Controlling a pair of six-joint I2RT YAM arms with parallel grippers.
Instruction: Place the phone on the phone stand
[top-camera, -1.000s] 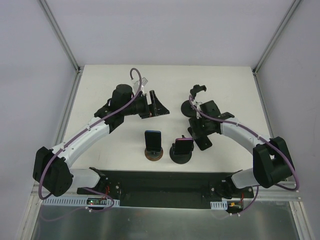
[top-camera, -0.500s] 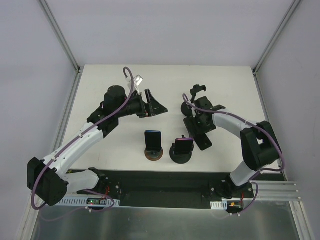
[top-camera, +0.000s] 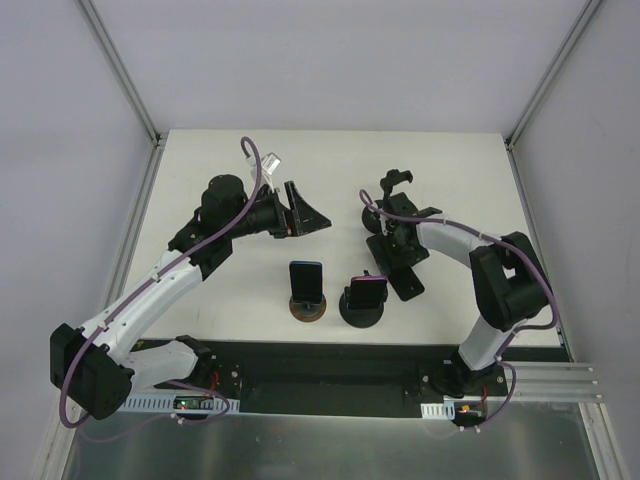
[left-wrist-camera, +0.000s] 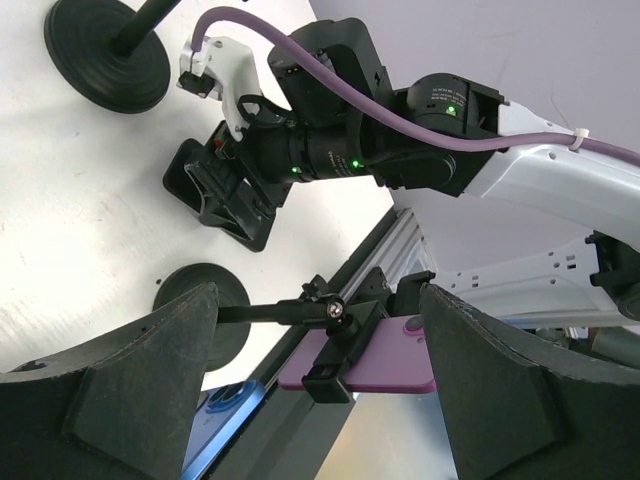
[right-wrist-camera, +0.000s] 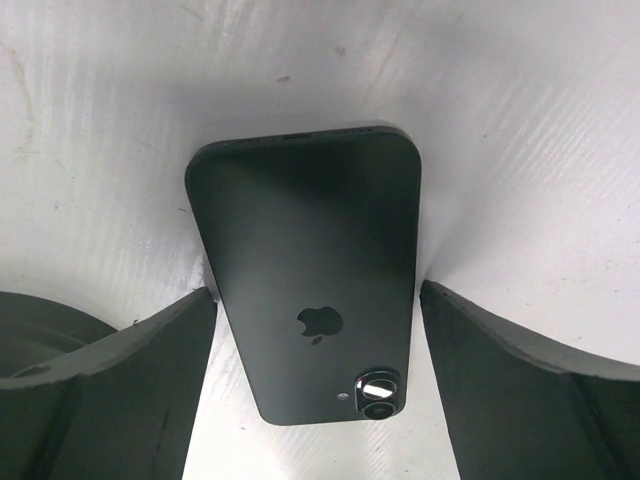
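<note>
Black phone (right-wrist-camera: 305, 230) lies flat on the white table (top-camera: 470, 170), back up, logo and camera lens facing the right wrist view. Right gripper (right-wrist-camera: 318, 295) sits directly over it, jaws spread wide, one finger (right-wrist-camera: 110, 380) on each side of the phone. The left one is just beside the phone's edge; whether it touches, I cannot tell. Nothing is pinched.

From above, only the near end of that phone pokes out under the gripper, right-centre of the table. Just beyond it stands the empty phone stand (top-camera: 396, 181), cradle open. That stand never shows in the right wrist view.

Closer to the arm bases, two stands are filled: a blue phone (top-camera: 307, 280) on a brown-based stand (top-camera: 308, 310), and a purple phone (top-camera: 367, 293) on a black-based stand (top-camera: 358, 315).

Left gripper (top-camera: 310, 212) hangs over the table's left-centre, fingers wide apart, holding nothing. Its wrist camera looks sideways across the table and catches the right arm (left-wrist-camera: 520, 170) stooped over the surface. It also shows the clamp gripping the purple phone, which the overhead view makes out too.
</note>
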